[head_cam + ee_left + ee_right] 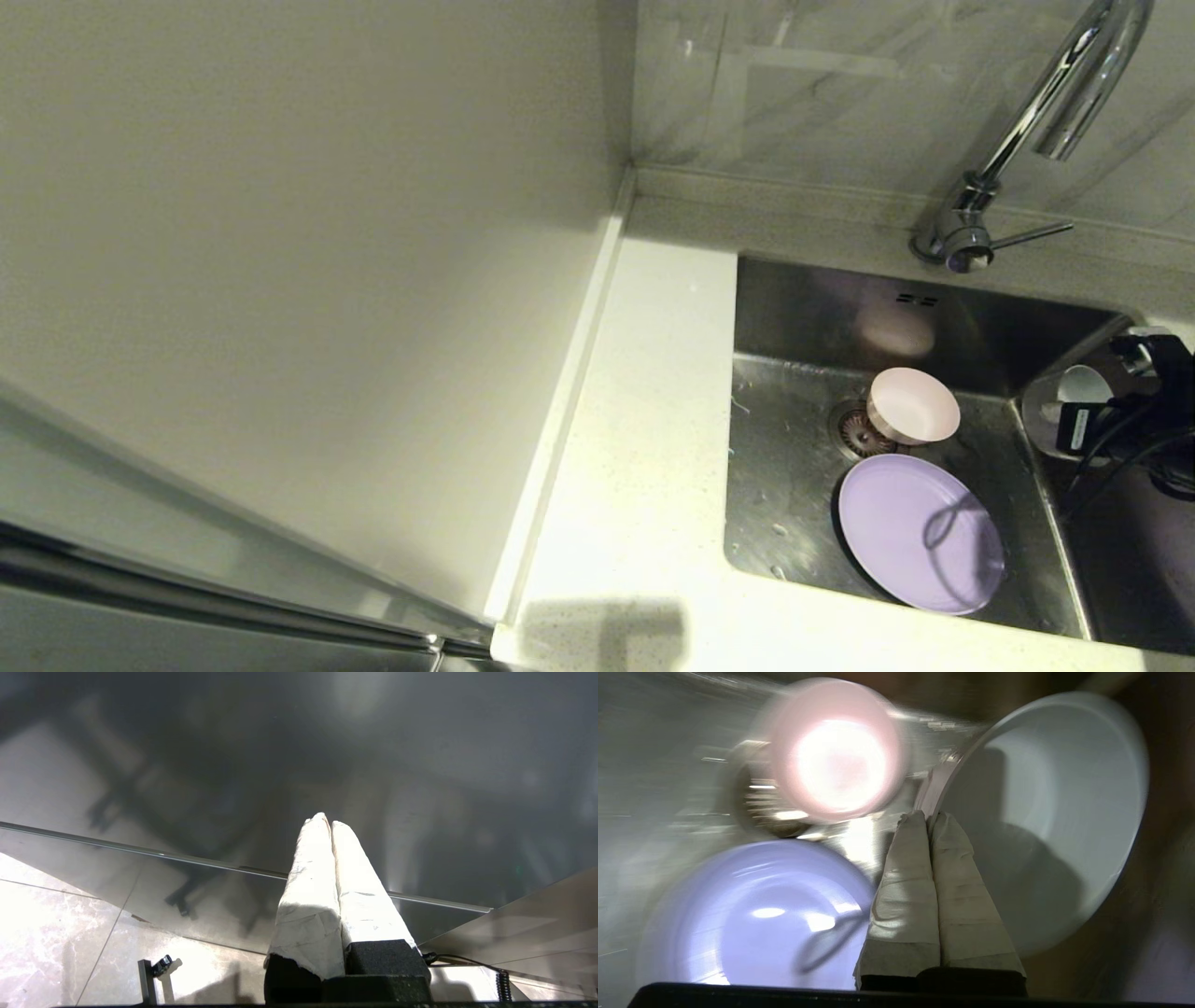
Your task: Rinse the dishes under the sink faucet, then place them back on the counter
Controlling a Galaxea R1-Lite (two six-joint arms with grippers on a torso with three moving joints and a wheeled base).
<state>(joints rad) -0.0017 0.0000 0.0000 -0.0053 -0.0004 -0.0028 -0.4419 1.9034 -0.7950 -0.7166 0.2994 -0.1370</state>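
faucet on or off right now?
Off, as far as visible: no water stream falls from the faucet spout into the sink, and the pink bowl and lilac plate below show no splashing.

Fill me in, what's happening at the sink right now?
The right hand is shut on the rim of the pale blue-green bowl, holding it at the right side of the sink. The pink bowl sits by the drain strainer and the lilac plate lies flat on the basin floor in front of it. No water can be seen running from the faucet. The counter holds no dishes where it shows. The left hand is shut and parked away from the sink.
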